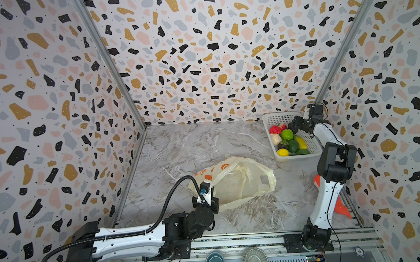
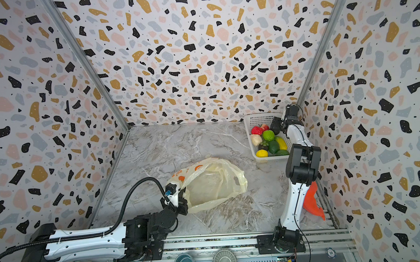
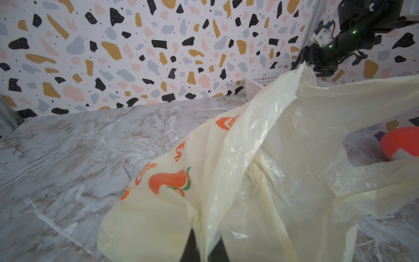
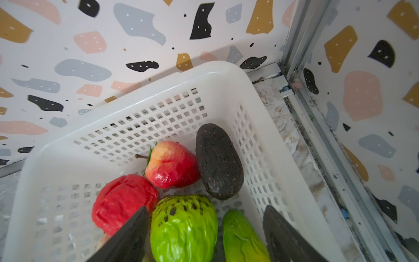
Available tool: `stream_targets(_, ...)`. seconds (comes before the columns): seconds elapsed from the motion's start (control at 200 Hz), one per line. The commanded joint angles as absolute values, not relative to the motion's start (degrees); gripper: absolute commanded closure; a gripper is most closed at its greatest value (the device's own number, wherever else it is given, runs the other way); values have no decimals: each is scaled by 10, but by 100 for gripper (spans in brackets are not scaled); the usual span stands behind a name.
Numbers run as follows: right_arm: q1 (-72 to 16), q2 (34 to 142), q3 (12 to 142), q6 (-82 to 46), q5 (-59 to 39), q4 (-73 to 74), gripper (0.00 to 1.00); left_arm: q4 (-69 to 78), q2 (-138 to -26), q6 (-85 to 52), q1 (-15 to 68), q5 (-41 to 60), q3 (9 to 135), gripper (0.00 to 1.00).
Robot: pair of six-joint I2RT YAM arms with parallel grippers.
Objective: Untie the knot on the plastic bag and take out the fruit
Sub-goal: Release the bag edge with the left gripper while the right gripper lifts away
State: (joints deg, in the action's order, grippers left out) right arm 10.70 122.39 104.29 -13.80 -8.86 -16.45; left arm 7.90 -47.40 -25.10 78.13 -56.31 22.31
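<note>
The left end effector (image 3: 205,240) is closed on a fold of the plastic bag (image 1: 240,181) at the bag's near left edge, with film pinched between its dark fingers (image 3: 190,247). Hazard: the film is thin and slack, so a fast lift or a pull along the table (image 1: 180,147) is likely to stretch or tear it at the pinch, or to let it slide out. The bag looks flat and slumped. Whether any fruit is inside cannot be told, and a hidden piece could roll from the open mouth if the bag is tipped. The right end effector (image 4: 206,208) stands wide open and holds nothing, low over the white basket (image 4: 204,74). Hazard: a descent would press its fingers onto the green fruit (image 4: 183,226) directly below, and a sideways withdrawal could clip the basket wall and shift the basket. Position: the bag lies near the middle of the table, touching the left end effector and well apart from the right one. No knot is visible, and a handle cut-out (image 1: 264,180) lies free on the bag's right side. The fruit is heaped in the basket at the far right corner. A dark fruit (image 4: 218,162) rests against the basket wall just beyond the open fingers, beside a red fruit (image 4: 172,165).
</note>
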Motion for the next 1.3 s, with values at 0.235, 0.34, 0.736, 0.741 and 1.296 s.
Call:
stream_targets(0.235,73,971,809,-181,-140,-85,19,196,-499,-206,723,-553,203,100)
stream_targets(0.34,55,902,733,-190,-148,-76,17,248,-522,-173,675,-517,199,100)
stream_targets(0.736,-3,733,596,-188,-171,-113,15,455,-745,-116,501,-394,257,100)
stream_targets(0.741,-3,732,595,-189,-172,-113,15,456,-749,-115,500,-393,258,100)
stream_targets(1.296,-8,668,509,-165,-164,-99,4,344,-688,-55,487,-294,322,0)
